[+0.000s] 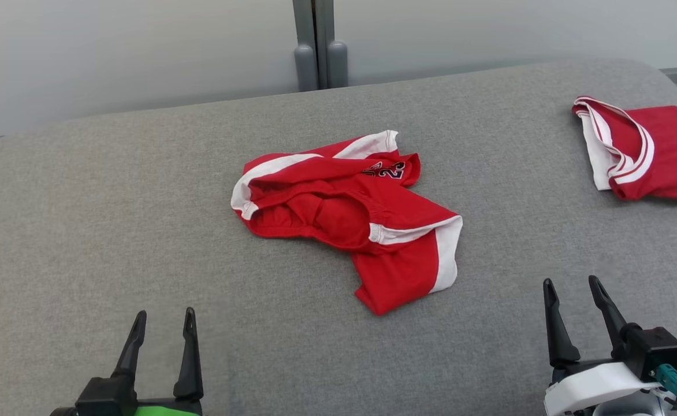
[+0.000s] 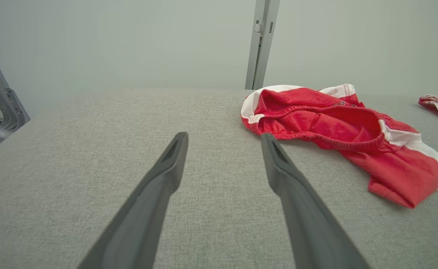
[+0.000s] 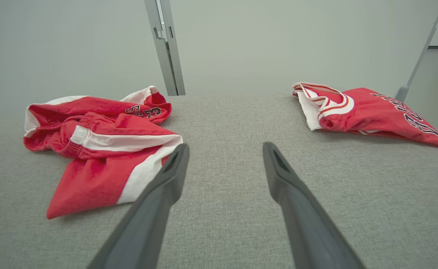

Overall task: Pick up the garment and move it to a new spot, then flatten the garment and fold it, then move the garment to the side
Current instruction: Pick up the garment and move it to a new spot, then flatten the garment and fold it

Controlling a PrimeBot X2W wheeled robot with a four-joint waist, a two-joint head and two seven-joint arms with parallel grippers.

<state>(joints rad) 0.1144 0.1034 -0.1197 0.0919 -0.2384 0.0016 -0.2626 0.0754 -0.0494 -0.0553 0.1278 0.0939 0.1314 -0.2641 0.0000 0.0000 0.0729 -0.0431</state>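
Observation:
The garment (image 1: 350,216) is a crumpled pair of red shorts with white trim, lying in a heap at the middle of the grey padded table (image 1: 142,219). Its elastic waistband gapes open toward me. In the left wrist view the garment (image 2: 338,130) lies up and to the right of my fingers. The right wrist view has the garment (image 3: 99,142) at the left, beside my left finger. My left gripper (image 1: 162,323) stands open at the lower left, well short of the cloth. Over at the lower right my right gripper (image 1: 572,292) is open too, with nothing between its fingers.
A folded red jersey (image 1: 650,150) with white trim lies at the table's far right edge; the right wrist view also has the jersey (image 3: 364,110). A grey post (image 1: 318,46) rises behind the table's far edge. Bare grey cloth lies left of the shorts.

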